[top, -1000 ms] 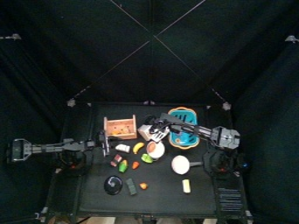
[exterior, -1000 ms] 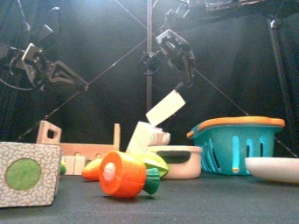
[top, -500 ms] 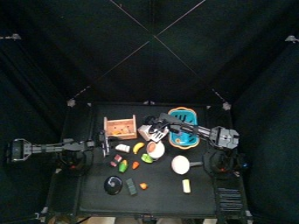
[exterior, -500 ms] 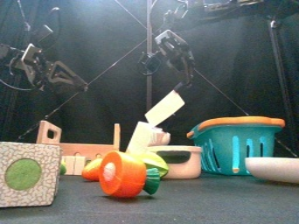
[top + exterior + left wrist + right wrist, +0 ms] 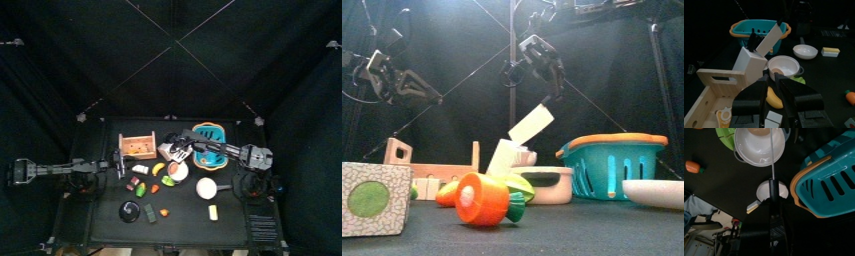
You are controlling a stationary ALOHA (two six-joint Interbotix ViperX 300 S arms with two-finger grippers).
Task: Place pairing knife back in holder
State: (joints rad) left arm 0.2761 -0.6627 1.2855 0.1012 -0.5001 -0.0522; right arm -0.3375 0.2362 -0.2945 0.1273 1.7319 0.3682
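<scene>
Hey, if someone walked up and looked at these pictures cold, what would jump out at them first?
Probably the pale knife, held tilted in the air by the right gripper above a white holder. Next, the teal basket with its orange rim at the right, and the orange toy vegetable up front.

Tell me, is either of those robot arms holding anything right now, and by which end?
Yes. The right gripper holds the paring knife by its dark handle, the pale blade slanting down toward the white holder. The left gripper holds nothing.
</scene>
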